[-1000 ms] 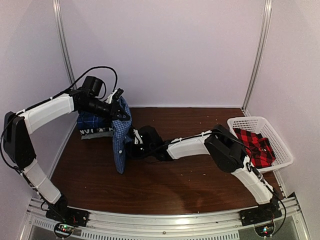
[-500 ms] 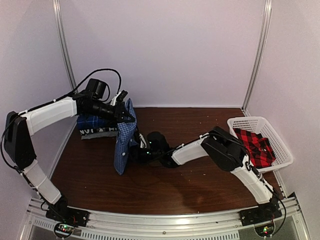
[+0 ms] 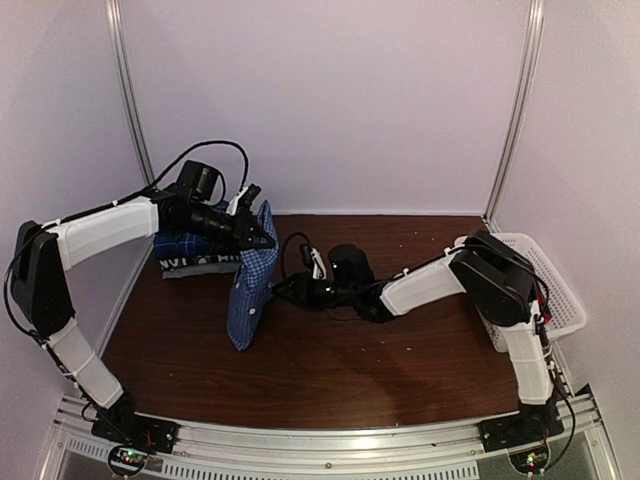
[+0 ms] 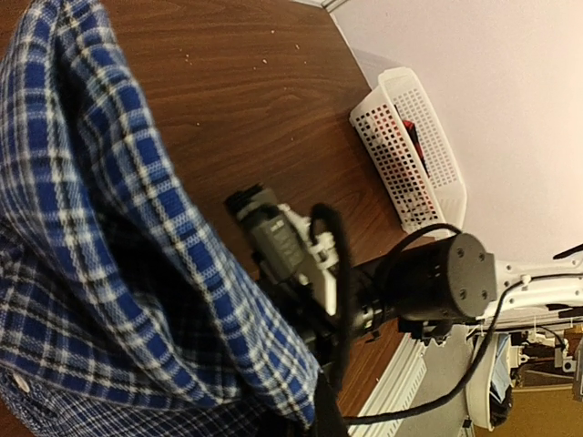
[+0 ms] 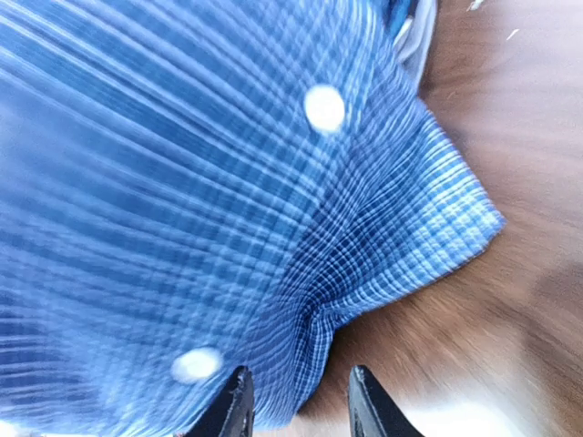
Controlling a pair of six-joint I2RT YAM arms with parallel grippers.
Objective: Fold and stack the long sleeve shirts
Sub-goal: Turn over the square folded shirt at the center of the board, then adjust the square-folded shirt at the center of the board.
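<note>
Hanging blue-check shirt (image 3: 248, 290), right fingers (image 5: 235, 402) beside edge

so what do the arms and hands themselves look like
Both match: the left arm and right arm have white shell links between chunky black joints, with thin black cables looping along them. The left hand and right hand are black, each with two slim fingers and a little white trim.
</note>
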